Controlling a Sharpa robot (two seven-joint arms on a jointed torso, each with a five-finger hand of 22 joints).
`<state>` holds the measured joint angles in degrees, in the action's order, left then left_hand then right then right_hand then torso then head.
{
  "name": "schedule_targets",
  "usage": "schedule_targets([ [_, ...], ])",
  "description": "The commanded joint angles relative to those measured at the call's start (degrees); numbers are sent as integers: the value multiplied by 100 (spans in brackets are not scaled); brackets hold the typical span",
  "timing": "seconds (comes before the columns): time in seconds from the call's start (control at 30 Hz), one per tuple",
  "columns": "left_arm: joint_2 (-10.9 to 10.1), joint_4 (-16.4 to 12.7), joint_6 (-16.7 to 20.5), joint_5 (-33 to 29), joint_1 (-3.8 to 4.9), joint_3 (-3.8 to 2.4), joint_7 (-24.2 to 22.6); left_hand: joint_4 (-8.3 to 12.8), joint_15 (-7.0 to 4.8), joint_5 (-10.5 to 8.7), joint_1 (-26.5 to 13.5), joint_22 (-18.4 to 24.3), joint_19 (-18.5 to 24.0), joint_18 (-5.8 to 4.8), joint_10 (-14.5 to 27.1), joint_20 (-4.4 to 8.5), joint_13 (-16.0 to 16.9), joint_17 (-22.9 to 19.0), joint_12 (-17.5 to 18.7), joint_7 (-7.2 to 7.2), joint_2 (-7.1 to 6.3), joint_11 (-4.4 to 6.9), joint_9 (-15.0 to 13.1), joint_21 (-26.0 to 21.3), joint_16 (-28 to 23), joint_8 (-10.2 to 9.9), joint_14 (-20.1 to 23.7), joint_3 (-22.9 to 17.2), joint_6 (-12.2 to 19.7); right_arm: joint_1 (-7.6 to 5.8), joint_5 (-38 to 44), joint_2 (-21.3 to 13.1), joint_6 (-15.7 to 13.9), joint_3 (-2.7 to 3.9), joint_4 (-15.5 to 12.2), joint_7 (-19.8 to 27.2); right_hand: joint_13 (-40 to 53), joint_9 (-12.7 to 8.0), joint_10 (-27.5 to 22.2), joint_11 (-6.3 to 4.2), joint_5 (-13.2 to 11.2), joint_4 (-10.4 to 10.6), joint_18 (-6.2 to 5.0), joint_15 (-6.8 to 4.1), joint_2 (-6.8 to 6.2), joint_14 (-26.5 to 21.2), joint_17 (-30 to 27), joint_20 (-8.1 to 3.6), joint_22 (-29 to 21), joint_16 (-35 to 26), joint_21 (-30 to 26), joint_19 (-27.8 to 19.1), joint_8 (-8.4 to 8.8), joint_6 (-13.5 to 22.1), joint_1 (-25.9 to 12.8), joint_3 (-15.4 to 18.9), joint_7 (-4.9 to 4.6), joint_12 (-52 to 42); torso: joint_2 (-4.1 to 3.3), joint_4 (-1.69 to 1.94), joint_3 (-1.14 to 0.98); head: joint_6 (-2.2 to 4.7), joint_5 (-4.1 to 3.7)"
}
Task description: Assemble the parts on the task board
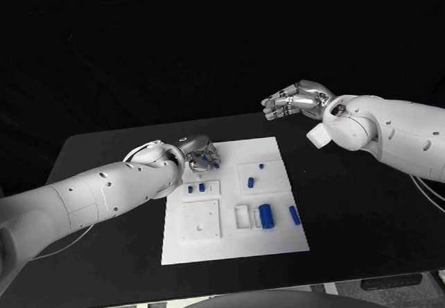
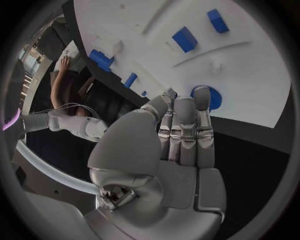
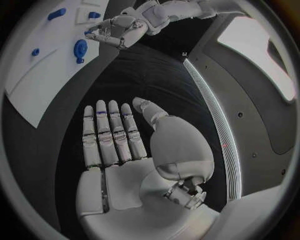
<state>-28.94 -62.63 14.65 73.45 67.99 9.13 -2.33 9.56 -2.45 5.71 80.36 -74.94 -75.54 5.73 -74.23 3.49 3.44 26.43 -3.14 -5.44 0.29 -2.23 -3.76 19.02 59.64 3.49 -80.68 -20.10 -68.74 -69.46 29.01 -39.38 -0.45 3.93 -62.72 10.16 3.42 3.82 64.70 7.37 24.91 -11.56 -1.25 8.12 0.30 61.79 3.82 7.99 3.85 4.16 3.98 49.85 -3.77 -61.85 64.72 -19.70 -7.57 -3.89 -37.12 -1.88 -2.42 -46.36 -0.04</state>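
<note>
Black table (image 1: 386, 215); left hand (image 1: 199, 154) over task board (image 1: 277, 241) (grasp unclear).

The left hand (image 1: 200, 155) reached over the far left corner of the white task board (image 1: 235, 243), fingers down near small blue parts (image 1: 196, 188). The right hand (image 1: 296, 100) hovered beyond the black table (image 1: 386, 215), holding nothing.

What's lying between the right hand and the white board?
Nothing: in the head view, only bare black table separates the raised right hand from the board. The right wrist view shows the same dark gap.
</note>
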Motion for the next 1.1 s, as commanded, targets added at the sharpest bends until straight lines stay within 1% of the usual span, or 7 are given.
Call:
schedule_targets([
  [0.03,-91,-80,-449,-255,33,-30,28,-13,-24,0,-78,-97,30,77,38,23,-4,6,-19,-11,-1,-19,-6,33,-39,12,-6,-14,22,1,-9,3,77,6,10,13,-8,0,26,-21,21,-15,-19,9,-13,-42,-8,5,-4,-29,-3,-45,17,-7,-45,-10,6,32,1,8,-5,-10,23],
  [0.13,-163,-113,-572,-292,61,-42,64,-18,-23,-5,-81,-97,33,76,41,22,-5,8,-18,-12,-2,-20,-6,33,-40,12,-4,-8,24,1,-9,3,81,6,13,12,-8,0,26,-21,21,-15,-19,9,-13,-42,-8,5,-4,-29,-3,-45,17,-7,-45,-10,6,32,1,11,-6,-7,36],
  [0.23,-268,-157,-706,-327,100,-51,107,-28,-22,-18,-84,-95,38,74,57,21,-5,10,-18,-14,0,-23,-5,32,-42,10,0,7,37,1,-9,-1,85,6,14,11,-8,0,24,-19,22,-15,-18,9,-13,-45,-8,6,-4,-29,-4,-47,16,-6,-50,-2,6,32,1,28,-3,-8,29],
  [0.4,-433,-240,-918,-363,178,-56,190,-37,-20,-20,-77,-92,44,73,60,19,-4,12,-19,-14,3,-23,-6,28,-46,12,5,24,40,2,-9,-7,89,6,17,11,-8,0,24,-19,22,-15,-18,9,-13,-45,-8,6,-4,-29,-4,-47,16,-6,-50,-2,6,32,1,18,3,-12,60],
  [0.63,-597,-259,-1167,-344,305,-56,303,-51,-18,-29,-57,-90,44,75,60,17,-4,15,-18,-14,11,-23,-6,26,-48,13,4,42,38,3,-9,-13,94,6,16,9,-8,0,24,-19,22,-15,-18,9,-13,-45,-8,6,-4,-29,-4,-47,16,-6,-50,-2,6,32,0,11,-4,-9,83],
  [0.77,-626,-212,-1315,-298,334,-55,339,-63,-20,-40,-46,-90,48,74,52,16,-4,15,-19,-14,16,-21,-6,23,-57,12,10,54,33,4,-9,-13,93,6,19,9,-8,0,24,-19,22,-15,-18,9,-13,-45,-8,6,-4,-29,-4,-47,16,-6,-50,-2,6,32,-5,0,2,-14,103],
  [1.1,-602,-146,-1675,-226,347,-52,423,-75,-19,-52,-38,-90,51,73,54,16,-4,16,-19,-14,21,-22,-7,22,-58,14,13,63,33,4,-9,-8,92,6,17,8,-8,0,24,-19,22,-15,-18,9,-13,-45,-8,6,-4,-29,-4,-47,16,-6,-50,-2,6,32,-5,-5,-5,-21,108],
])
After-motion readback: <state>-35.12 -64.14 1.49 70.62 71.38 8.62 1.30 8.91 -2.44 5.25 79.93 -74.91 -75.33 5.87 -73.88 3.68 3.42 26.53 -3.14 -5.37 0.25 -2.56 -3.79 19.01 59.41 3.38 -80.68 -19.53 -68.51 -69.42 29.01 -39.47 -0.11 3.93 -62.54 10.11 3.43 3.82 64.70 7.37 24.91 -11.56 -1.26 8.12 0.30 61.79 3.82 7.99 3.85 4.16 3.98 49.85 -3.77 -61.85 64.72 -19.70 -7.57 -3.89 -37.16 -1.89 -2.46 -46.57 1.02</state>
